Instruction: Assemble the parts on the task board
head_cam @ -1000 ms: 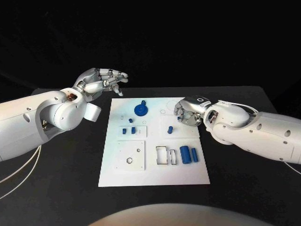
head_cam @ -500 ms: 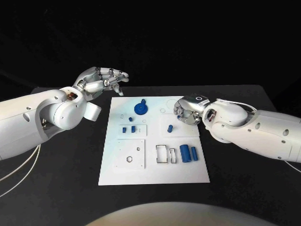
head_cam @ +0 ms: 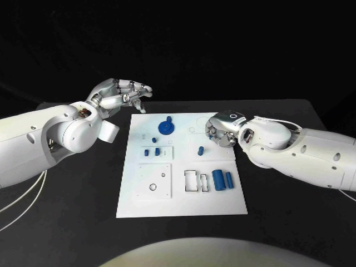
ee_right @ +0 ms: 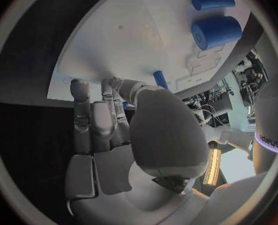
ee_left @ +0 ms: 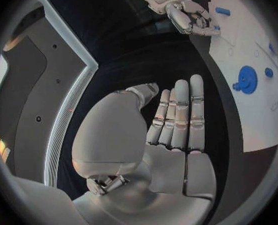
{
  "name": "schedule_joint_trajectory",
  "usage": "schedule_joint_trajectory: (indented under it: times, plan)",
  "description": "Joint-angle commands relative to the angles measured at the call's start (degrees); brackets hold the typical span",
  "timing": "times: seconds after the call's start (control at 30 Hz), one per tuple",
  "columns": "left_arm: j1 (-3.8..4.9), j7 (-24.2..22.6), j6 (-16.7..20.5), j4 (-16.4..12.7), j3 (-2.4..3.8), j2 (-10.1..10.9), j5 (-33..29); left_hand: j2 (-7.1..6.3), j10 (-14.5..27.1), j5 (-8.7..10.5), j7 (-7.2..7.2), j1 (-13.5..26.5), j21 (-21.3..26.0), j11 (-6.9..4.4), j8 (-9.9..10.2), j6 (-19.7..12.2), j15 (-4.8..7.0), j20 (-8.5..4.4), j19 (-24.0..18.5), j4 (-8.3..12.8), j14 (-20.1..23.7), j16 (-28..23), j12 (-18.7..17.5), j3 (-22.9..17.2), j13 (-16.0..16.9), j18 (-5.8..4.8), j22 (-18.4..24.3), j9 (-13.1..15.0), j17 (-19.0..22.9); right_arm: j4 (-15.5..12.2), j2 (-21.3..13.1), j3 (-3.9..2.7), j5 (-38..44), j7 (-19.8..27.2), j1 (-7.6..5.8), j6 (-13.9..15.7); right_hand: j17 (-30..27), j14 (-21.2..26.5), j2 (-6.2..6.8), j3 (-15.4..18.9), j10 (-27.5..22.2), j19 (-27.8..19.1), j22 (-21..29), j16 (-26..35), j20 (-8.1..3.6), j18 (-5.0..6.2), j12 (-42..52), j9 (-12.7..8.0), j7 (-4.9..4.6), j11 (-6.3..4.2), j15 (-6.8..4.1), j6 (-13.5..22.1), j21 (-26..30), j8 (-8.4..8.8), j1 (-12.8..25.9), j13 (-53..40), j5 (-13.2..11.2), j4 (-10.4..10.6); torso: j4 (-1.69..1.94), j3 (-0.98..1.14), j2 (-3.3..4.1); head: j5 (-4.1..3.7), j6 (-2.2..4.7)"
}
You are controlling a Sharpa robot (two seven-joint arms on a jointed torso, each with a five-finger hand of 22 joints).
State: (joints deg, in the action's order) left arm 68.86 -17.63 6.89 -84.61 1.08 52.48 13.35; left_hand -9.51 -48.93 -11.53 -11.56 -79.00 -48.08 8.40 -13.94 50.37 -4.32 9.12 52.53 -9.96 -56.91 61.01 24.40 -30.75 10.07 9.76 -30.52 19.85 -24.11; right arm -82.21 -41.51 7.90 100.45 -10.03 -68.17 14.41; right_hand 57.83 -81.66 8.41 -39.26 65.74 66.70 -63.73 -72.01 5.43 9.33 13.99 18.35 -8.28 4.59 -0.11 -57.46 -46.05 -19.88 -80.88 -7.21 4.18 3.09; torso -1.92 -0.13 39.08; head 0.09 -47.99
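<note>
Bright light falls on the white task board [head_cam: 182, 189] and it shines. All around the worktop [head_cam: 74, 222] is dark. Both wrist pictures are round, and straight edges bend.

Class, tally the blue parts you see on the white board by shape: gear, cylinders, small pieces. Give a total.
Gear: 1
Cylinders: 2
Small pieces: 4
Total: 7
</note>
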Motion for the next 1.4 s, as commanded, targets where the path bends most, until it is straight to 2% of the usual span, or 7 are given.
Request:
schedule_joint_trajectory:
  times: [0.03, 0.5, 0.97, 1.4]
  plan:
    - [0.02, 0.0, -1.3, -0.1, 0.04, 0.0, 0.5, 0.11, 0.4, -0.21, -0.08, 0.4, 0.3, 0.04, -0.3, -0.5, 0.13, 0.4, 0.0, 0.3, 0.4, -0.2, 0.3, 0.1, -0.1, 0.74, 0.1, 0.1, 0.1, 0.5, -0.1, 0.74, 1.7, -2.3, 0.98, -4.3, 0.2, 0.2, -0.26, -1.8, 0.7, 0.0, -0.6, 0.0, 0.15, -0.29, -0.8, 0.7, 0.11, -0.17, -0.07, -0.5, -0.6, -0.57, 1.1, 1.0, 0.3, -0.8, 0.01, 0.02, 0.02, -0.02, -0.01]
    - [0.02, 0.2, -1.5, -0.2, 0.04, 0.1, 0.5, 0.16, 0.8, -0.22, -0.14, 0.6, 0.5, 0.12, -0.3, -0.7, 0.06, 0.47, 0.1, 0.2, 0.5, -0.2, 0.3, 0.2, -0.2, 0.73, 0.2, 0.1, 0.1, 0.0, -0.3, 0.74, 2.1, -2.7, 1.12, -1.6, 1.6, -0.5, -0.13, -4.4, 2.9, 1.2, -2.7, -0.9, -0.14, -0.63, -0.9, 2.2, 0.57, -0.74, -0.51, -1.2, -3.1, -1.54, 2.7, 1.0, 0.3, -2.0, -0.02, 0.03, 0.01, 0.01, -0.14]
    - [0.02, 0.4, -1.8, -0.1, 0.04, 0.0, 0.5, 0.11, 1.2, -0.23, -0.29, 0.8, 0.8, 0.24, -0.2, -1.2, -0.03, 0.55, 0.1, 0.2, 0.6, -0.2, 0.3, 0.3, -0.2, 0.73, 0.4, 0.0, 0.1, -1.0, -1.0, 0.72, -0.2, -1.3, 1.16, 5.7, 1.6, -0.7, 0.22, -4.7, 3.2, 1.6, -3.2, -0.9, -0.24, -0.75, -1.0, 2.6, 0.64, -0.84, -0.62, -1.3, -3.8, -1.73, 3.1, 1.0, 0.2, -2.3, 0.02, -0.01, 0.03, 0.02, -0.1]
    - [0.02, 0.5, -1.9, 0.1, 0.04, 0.0, 0.5, 0.09, 1.5, -0.24, -0.36, 0.8, 0.9, 0.3, -0.1, -1.5, -0.09, 0.59, 0.1, 0.2, 0.7, -0.3, 0.4, 0.3, -0.3, 0.74, 0.5, 0.0, 0.1, -2.5, -2.2, 0.5, -1.2, -0.9, 0.77, 7.8, 1.4, -0.7, 0.35, -4.8, 3.2, 1.7, -3.3, -0.8, -0.26, -0.77, -1.0, 2.8, 0.65, -0.84, -0.64, -1.3, -3.9, -1.78, 3.3, 1.0, 0.2, -2.3, 0.02, -0.04, -0.02, 0.0, 0.11]
